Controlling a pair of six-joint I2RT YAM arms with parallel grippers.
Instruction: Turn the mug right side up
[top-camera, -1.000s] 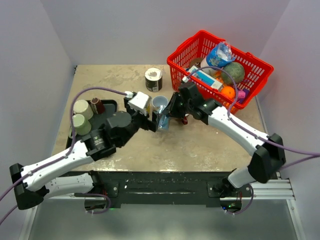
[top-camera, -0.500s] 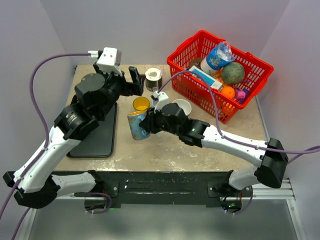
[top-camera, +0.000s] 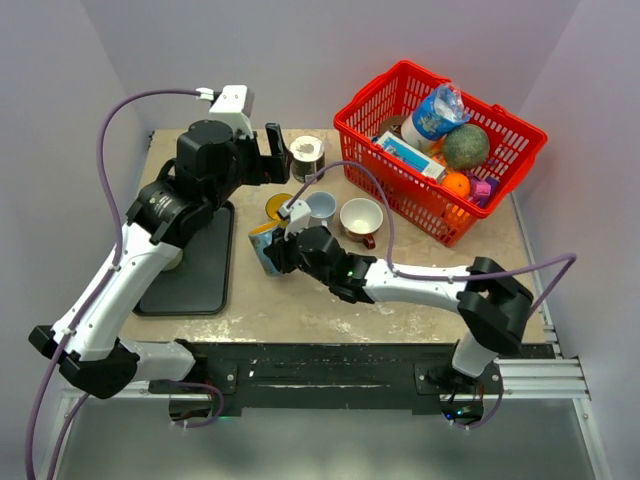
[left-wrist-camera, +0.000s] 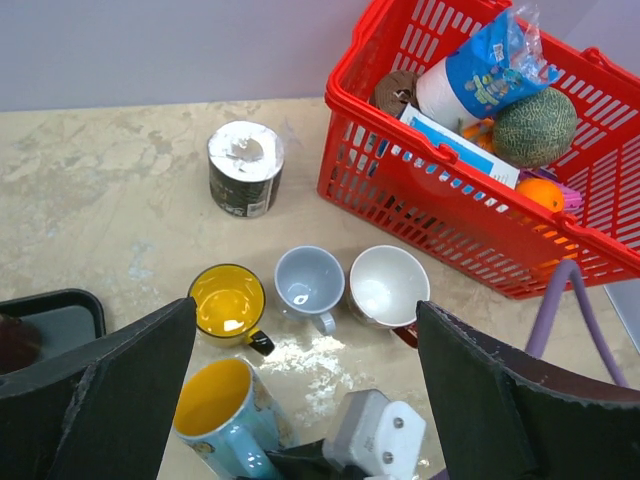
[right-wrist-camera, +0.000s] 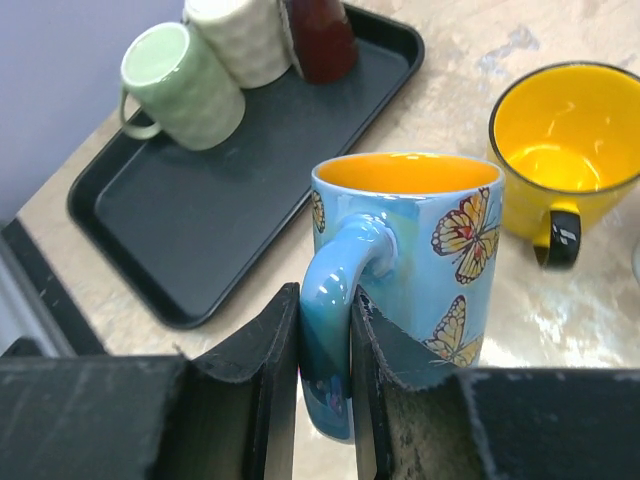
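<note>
Base of blue butterfly mug (right-wrist-camera: 430, 235) hidden behind right hand (right-wrist-camera: 325, 320), yellow mug (right-wrist-camera: 560, 140) cut by right edge

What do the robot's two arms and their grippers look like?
The left arm and the right arm are both made of white tube-like links joined by chunky black joints. A lilac cable loops along each. The fingers are flat, matte black wedges. A white boxy camera mount sits at the left wrist.
</note>
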